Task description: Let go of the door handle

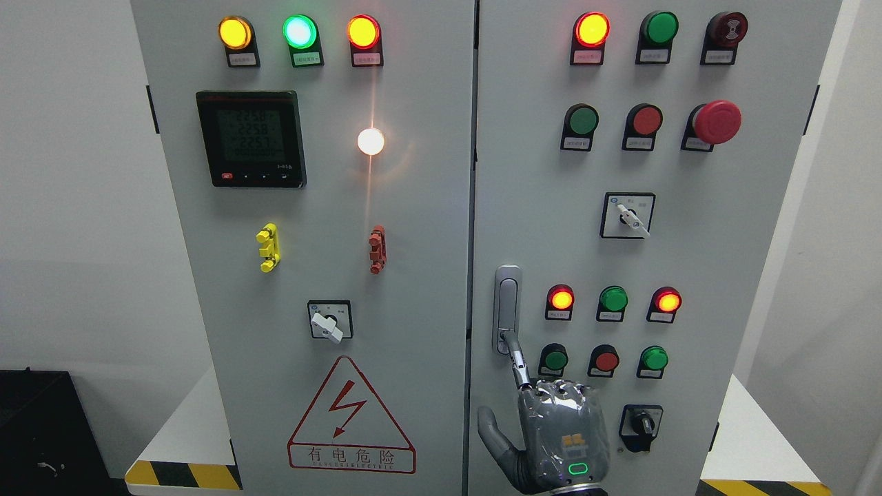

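The silver door handle (507, 303) stands upright on the left edge of the cabinet's right door (689, 248). My right hand (530, 399) comes up from the bottom edge just below it, its back facing the camera. Its index finger (518, 362) stretches up and its tip hooks onto the handle's lower end. The thumb (493, 434) sticks out to the left, off the handle. The other fingers are curled behind the knuckles. Both doors look closed. My left arm does not show.
The right door carries lit lamps, several push buttons (554, 359), a red emergency stop (716, 122) and rotary switches (641, 424) close to the hand. On the left door (310, 248) sit a meter, lamps, a selector switch and a warning triangle. A black box (41, 427) stands at lower left.
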